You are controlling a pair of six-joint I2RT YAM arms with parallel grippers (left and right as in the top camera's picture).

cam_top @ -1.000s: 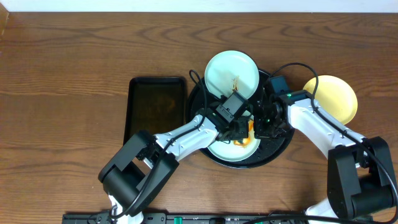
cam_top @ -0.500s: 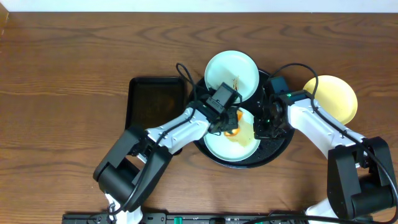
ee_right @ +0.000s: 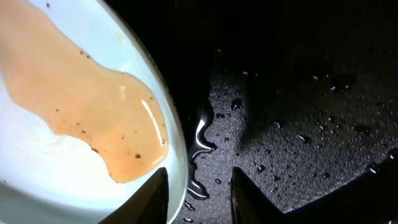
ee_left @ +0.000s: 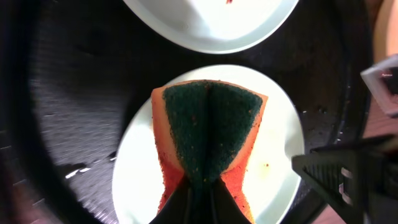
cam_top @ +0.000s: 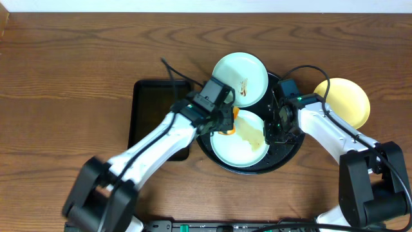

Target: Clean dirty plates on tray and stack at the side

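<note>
Note that the left claw pinches a folded orange-and-green sponge over the near mint plate on the round black tray. The right claw is spread, one jaw either side of that plate's rim. The second mint plate overlaps the tray's far rim. The yellow plate sits on the worktop beside the tray.

text: none legible | checked: plates, tray, sponge | marks: none readable
</note>
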